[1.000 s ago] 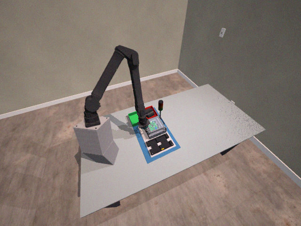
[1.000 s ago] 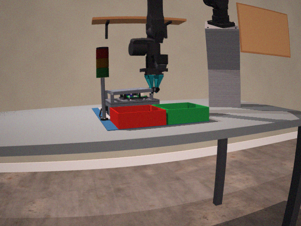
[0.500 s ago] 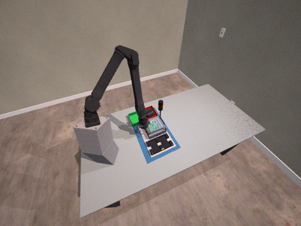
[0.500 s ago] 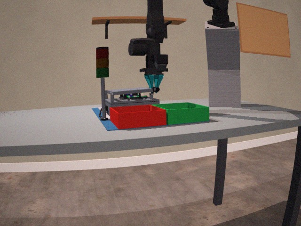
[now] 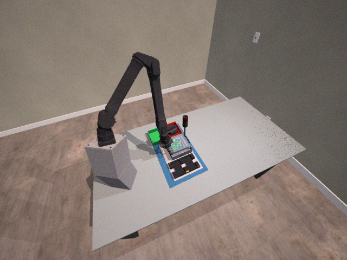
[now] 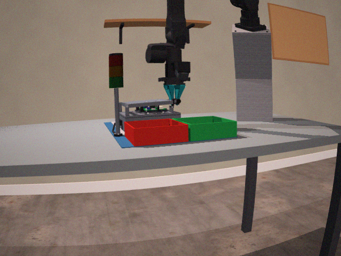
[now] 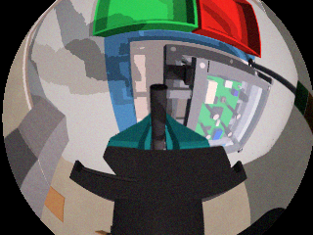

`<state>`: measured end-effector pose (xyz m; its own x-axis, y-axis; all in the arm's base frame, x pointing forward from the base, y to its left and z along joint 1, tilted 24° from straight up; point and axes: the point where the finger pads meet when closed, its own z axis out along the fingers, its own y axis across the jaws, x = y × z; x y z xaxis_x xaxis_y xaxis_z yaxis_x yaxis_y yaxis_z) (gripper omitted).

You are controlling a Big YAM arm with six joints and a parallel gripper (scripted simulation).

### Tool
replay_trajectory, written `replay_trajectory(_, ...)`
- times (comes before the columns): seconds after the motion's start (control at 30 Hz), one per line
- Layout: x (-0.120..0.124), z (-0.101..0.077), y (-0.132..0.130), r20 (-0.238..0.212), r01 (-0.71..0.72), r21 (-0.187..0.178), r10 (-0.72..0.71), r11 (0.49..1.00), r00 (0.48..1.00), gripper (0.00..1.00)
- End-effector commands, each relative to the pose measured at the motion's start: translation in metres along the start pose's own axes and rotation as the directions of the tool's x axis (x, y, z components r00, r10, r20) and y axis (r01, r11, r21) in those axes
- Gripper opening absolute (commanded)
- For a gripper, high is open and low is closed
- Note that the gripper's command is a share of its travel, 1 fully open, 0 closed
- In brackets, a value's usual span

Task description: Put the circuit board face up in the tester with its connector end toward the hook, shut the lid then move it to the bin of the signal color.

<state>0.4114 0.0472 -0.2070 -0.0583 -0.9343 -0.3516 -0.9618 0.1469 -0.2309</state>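
Observation:
The green circuit board (image 5: 177,144) lies in the tester (image 5: 179,147) under the clear lid (image 6: 148,103), which is lowered and nearly level. The board also shows through the lid in the wrist view (image 7: 218,110). My gripper (image 6: 176,100) stands upright over the lid's free edge, shut on the lid's black handle (image 7: 158,108). I cannot tell whether the latch hook is over the lid's edge. The signal tower (image 6: 115,70) stands beside the tester; its red, amber and green segments all look dim.
The red bin (image 6: 155,131) and the green bin (image 6: 209,127) stand side by side next to the tester on the blue mat. The black tray (image 5: 183,165) lies on the tester's other side, with both pockets empty. The arm's pedestal (image 5: 110,161) stands at the table's edge.

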Motion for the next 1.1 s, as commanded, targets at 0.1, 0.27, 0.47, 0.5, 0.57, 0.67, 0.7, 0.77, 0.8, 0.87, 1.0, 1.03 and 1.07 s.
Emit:
replay_trajectory(0.1, -0.0024, 0.0177, 0.0008, 0.0, 0.004, -0.009, -0.004, 1.0, 1.0, 0.0)
replay_trajectory(0.27, -0.0024, 0.0177, 0.0008, 0.0, 0.004, -0.009, -0.004, 1.0, 1.0, 0.0)
replay_trajectory(0.47, -0.0024, 0.0199, 0.0009, 0.0, 0.004, -0.009, -0.004, 1.0, 1.0, 0.0)
replay_trajectory(0.5, -0.0024, 0.0204, 0.001, 0.0, 0.004, -0.009, -0.004, 1.0, 1.0, 0.0)
replay_trajectory(0.57, -0.0024, 0.0207, 0.001, 0.0, 0.004, -0.009, -0.004, 1.0, 1.0, 0.0)
replay_trajectory(0.67, -0.0024, 0.0208, 0.001, 0.0, 0.004, -0.009, -0.004, 1.0, 1.0, 0.0)
replay_trajectory(0.7, -0.0024, 0.0208, 0.001, 0.0, 0.004, -0.009, -0.004, 1.0, 1.0, 0.0)
replay_trajectory(0.77, -0.0024, 0.0208, 0.001, 0.0, 0.004, -0.009, -0.004, 1.0, 1.0, 0.0)
replay_trajectory(0.8, -0.0024, 0.0208, 0.001, 0.0, 0.004, -0.009, -0.004, 1.0, 1.0, 0.0)
replay_trajectory(0.87, -0.0024, 0.0208, 0.001, 0.0, 0.004, -0.009, -0.004, 1.0, 1.0, 0.0)
replay_trajectory(1.0, -0.0024, 0.0208, 0.001, 0.0, 0.004, -0.009, -0.004, 1.0, 1.0, 0.0)
replay_trajectory(1.03, -0.0024, 0.0208, 0.001, 0.0, 0.004, -0.009, -0.004, 1.0, 1.0, 0.0)
replay_trajectory(1.07, -0.0024, 0.0208, 0.001, 0.0, 0.004, -0.009, -0.004, 1.0, 1.0, 0.0)
